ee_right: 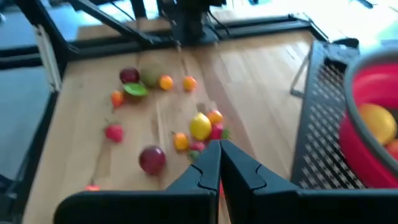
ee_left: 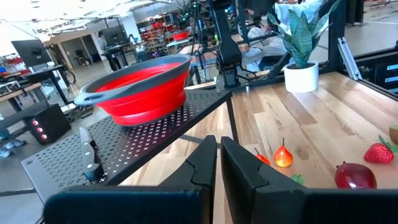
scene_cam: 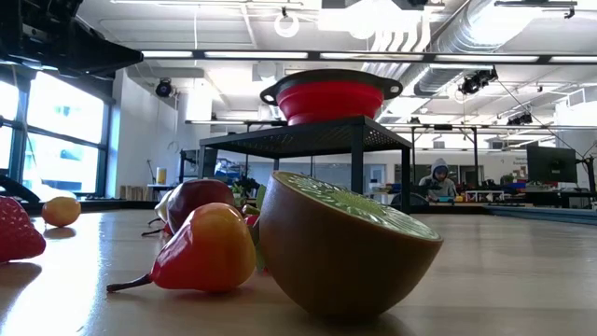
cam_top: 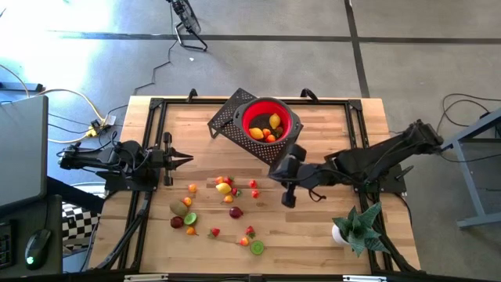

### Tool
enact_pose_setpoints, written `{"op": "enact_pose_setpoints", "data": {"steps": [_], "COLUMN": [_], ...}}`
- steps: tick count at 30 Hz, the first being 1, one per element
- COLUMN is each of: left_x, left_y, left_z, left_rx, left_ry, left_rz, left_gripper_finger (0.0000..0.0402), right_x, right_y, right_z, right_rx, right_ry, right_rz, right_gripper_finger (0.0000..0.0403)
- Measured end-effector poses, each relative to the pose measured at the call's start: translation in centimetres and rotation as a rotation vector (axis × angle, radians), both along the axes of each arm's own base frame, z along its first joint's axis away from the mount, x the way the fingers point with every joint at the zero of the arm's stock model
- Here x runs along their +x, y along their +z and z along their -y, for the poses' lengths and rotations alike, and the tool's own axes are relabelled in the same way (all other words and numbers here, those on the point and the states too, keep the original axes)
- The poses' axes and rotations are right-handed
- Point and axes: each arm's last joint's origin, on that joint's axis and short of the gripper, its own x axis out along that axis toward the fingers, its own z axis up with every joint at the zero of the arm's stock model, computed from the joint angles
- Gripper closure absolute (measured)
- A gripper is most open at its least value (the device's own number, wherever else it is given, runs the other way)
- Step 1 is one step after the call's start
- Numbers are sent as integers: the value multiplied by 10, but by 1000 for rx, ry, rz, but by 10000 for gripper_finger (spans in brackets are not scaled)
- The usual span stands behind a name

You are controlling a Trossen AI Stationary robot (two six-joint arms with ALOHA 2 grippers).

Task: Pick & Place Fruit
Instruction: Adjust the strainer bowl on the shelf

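Several small toy fruits lie loose on the wooden table, between its middle and its near edge. Among them are a yellow one and a dark red one. More fruit lies inside the red bowl, which stands on a black perforated stand at the far middle. My right gripper hangs shut above the table beside the stand, slanting down toward the fruit cluster, with nothing between its fingers. My left gripper is shut and level at the table's left.
A spiky green plant in a white pot stands at the near right, close under my right arm. In the low view a halved kiwi and a red-yellow fruit lie close to the near edge. Black rails frame the table.
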Motion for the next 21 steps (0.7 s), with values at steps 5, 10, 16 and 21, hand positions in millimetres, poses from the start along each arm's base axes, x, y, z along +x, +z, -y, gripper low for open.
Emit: {"op": "enact_pose_setpoints", "data": {"steps": [5, 10, 16, 21], "left_x": [0, 0, 0, 0], "left_y": [0, 0, 0, 0], "left_z": [0, 0, 0, 0], "left_rx": [0, 0, -7, -7], "left_ry": [0, 0, 0, 0], "left_rz": [0, 0, 1, -4], "left_gripper_finger": [382, 382, 382, 382], "right_x": [-12, -24, -40, -59], "right_y": [1, -14, -48, -59], "right_z": [6, 13, 20, 36], "right_rx": [-10, 2, 28, 64], "right_ry": [-10, -9, 46, 57], "right_rz": [-9, 32, 166, 292], "right_gripper_finger": [401, 401, 401, 401]}}
